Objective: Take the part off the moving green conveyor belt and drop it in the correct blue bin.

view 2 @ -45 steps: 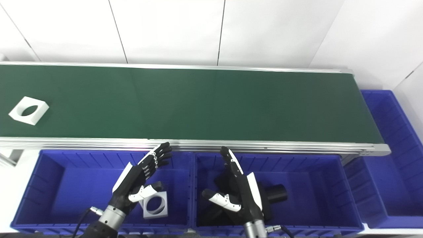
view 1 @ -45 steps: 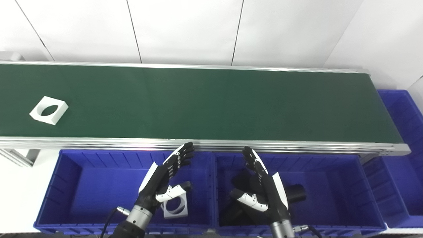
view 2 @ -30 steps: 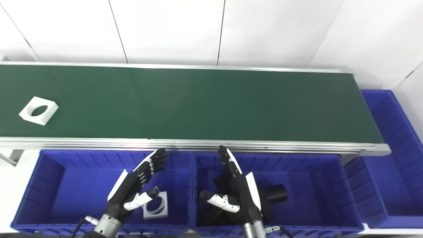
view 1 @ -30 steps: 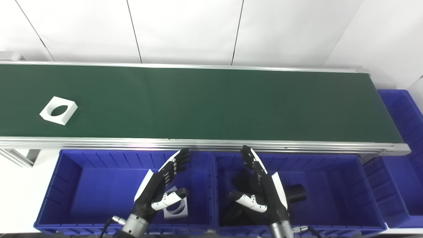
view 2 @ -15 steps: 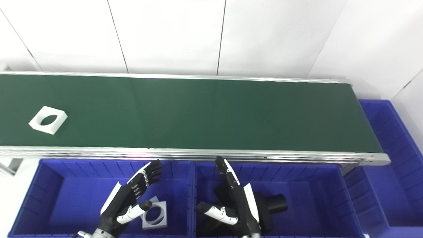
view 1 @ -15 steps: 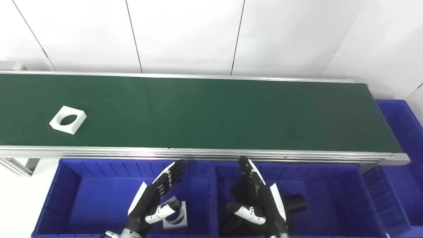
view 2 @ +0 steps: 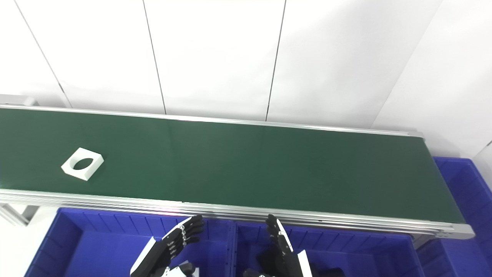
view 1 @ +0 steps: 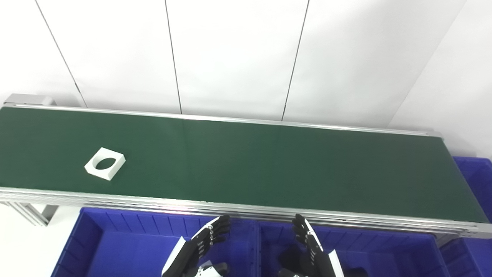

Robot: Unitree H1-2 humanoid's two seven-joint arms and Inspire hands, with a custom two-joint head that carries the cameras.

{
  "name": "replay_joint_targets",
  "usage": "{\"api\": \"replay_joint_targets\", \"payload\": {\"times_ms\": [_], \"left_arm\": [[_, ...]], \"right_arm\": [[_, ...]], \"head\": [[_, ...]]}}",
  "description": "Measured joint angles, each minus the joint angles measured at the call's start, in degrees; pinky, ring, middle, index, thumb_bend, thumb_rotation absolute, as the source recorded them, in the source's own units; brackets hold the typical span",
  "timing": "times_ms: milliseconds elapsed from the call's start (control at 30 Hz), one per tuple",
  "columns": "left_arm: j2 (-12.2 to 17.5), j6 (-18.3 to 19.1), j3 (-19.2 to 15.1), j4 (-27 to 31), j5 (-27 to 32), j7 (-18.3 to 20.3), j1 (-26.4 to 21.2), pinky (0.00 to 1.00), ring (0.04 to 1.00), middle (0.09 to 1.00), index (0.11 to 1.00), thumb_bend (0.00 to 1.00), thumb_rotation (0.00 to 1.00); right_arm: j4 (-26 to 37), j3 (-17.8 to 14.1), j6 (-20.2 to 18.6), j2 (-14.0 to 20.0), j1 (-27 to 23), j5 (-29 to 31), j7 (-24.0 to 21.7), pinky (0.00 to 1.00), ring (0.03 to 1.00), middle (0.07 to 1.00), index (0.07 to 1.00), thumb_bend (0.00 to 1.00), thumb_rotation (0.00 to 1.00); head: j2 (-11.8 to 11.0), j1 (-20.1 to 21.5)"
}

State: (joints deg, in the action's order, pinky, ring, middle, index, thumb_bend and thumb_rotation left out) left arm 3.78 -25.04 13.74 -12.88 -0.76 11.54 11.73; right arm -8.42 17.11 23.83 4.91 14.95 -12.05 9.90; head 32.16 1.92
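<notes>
A white square part with a round hole (view 1: 105, 163) lies flat on the green conveyor belt (view 1: 269, 169), near its left end and close to the front rail. Both hands hang low at the bottom edge, over the blue bins. My left hand (view 1: 196, 250) is open with fingers stretched, above the left blue bin (view 1: 115, 238). My right hand (view 1: 313, 250) is open too, fingers pointing up, above the middle blue bin (view 1: 384, 250). Neither hand holds anything. The bins' contents are mostly cut off by the frame.
A silver rail (view 1: 246, 209) runs along the belt's front edge between the belt and the bins. A third blue bin (view 1: 474, 177) stands past the belt's right end. White wall panels rise behind the belt.
The camera has tilted upward, so belt and bins sit lower in the picture. The white part has travelled to the right along the belt. Both hands stay open over the bins.
</notes>
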Motion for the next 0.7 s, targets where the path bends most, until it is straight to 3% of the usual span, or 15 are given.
{"api": "replay_joint_targets", "payload": {"times_ms": [300, 500, 700], "left_arm": [[1.30, 0.00, 0.16, -0.04, -0.05, -0.38, 0.04, 0.85, 0.880, 0.903, 0.889, 0.82, 0.56], [2.09, 0.00, 2.10, -0.01, -2.34, -4.83, 0.15, 0.84, 0.875, 0.899, 0.888, 0.80, 0.57], [3.36, 0.00, 5.31, -0.02, -3.73, -9.91, 0.16, 0.85, 0.880, 0.900, 0.889, 0.81, 0.57]], "right_arm": [[0.07, 0.98, 0.01, -0.06, -0.01, -0.70, 1.36, 0.86, 0.901, 0.917, 0.942, 0.96, 0.64], [0.54, 1.19, 0.01, -0.07, 0.28, -1.32, 2.09, 0.86, 0.896, 0.910, 0.938, 0.95, 0.63], [0.68, 1.44, 0.01, 0.43, 0.68, -0.46, 2.15, 0.89, 0.907, 0.922, 0.952, 0.93, 0.63]], "head": [[0.53, 3.08], [1.32, 4.14], [2.11, 2.03]]}}
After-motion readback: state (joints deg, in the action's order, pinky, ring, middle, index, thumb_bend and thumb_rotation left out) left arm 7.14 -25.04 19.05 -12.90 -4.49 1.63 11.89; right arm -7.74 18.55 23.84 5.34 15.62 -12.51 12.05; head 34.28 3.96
